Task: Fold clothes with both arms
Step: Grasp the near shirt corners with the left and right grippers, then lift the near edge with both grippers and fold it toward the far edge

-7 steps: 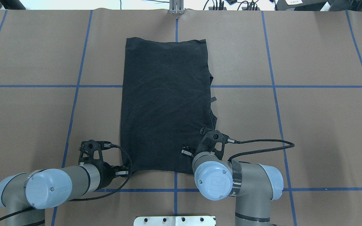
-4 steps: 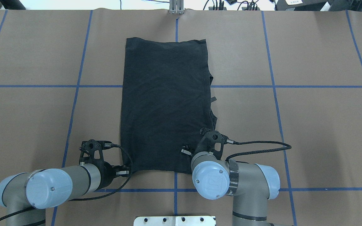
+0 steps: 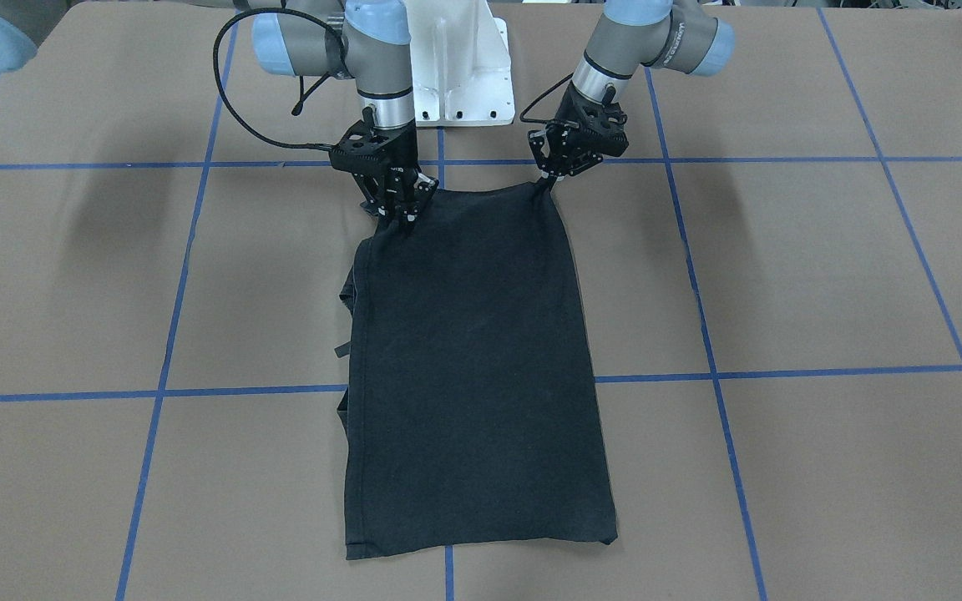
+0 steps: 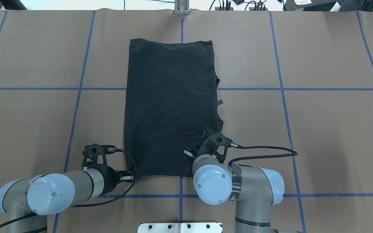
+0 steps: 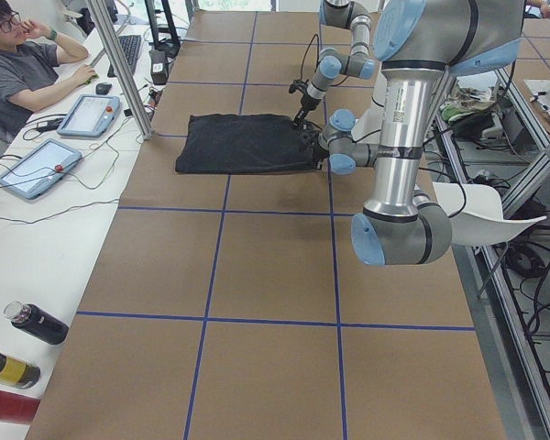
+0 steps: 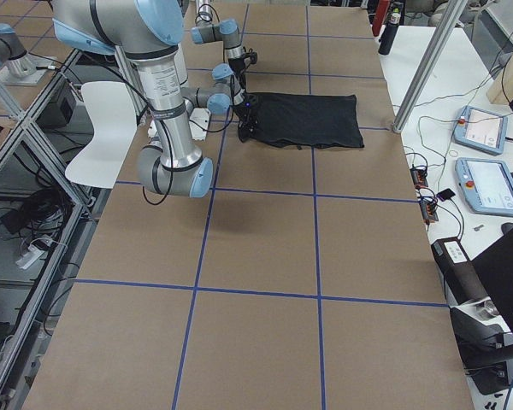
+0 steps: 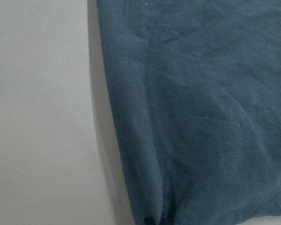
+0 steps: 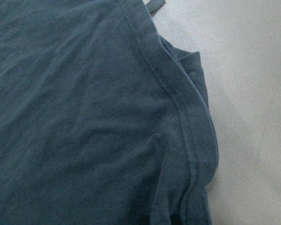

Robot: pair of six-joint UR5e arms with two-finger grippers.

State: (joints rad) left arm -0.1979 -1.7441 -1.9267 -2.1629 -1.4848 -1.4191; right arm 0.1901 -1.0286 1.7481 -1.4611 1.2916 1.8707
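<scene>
I'm running this rig in a robotics lab: a brown table point(image 4: 335, 136) with a blue tape grid point(image 4: 335, 88), aluminium posts point(image 5: 136, 73), and well beyond my fingers point(image 3: 404, 215), teach pendants point(image 5: 90, 115) beside a person point(image 5: 18, 73).

Figure: six camera views around one black T-shirt point(image 4: 170, 106).
The overhead camera looks forward and down from the T-shirt's robot-side end, the front-facing one steeply down from the opposite end. Two side cameras stand far off beyond its long edges. Each wrist camera hangs close above a robot-side corner. All six views share it.
</scene>
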